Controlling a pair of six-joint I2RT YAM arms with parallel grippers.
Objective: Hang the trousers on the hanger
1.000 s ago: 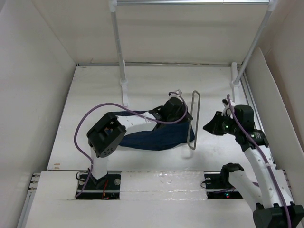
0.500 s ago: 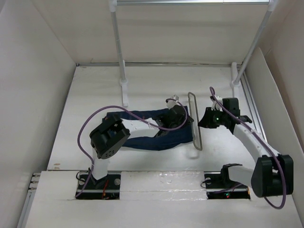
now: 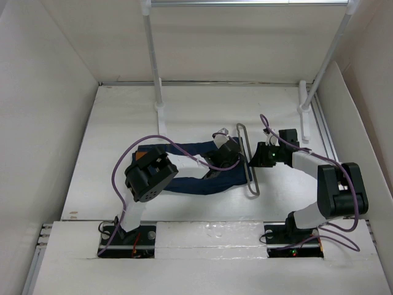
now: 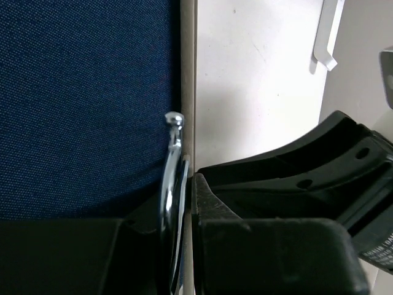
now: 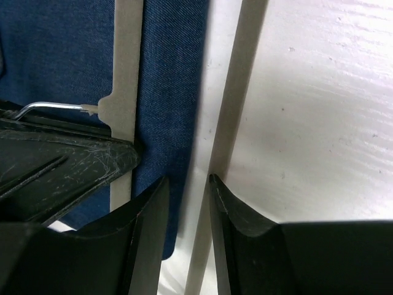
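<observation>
Closer now, right end effector (image 5: 187, 184) narrowly straddles the hanger (image 5: 239, 92) bar, unclamped; left end effector (image 4: 184, 178) pinches its hook (image 4: 174, 120).

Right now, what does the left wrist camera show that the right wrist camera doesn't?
Only the left wrist: the rounded chrome tip of the hanger's hook and a white bracket at the top right. Only the right wrist: the hanger's second bar running between the fingers of the open right gripper. Both: the navy denim trousers with a pale hanger bar along their edge.
</observation>
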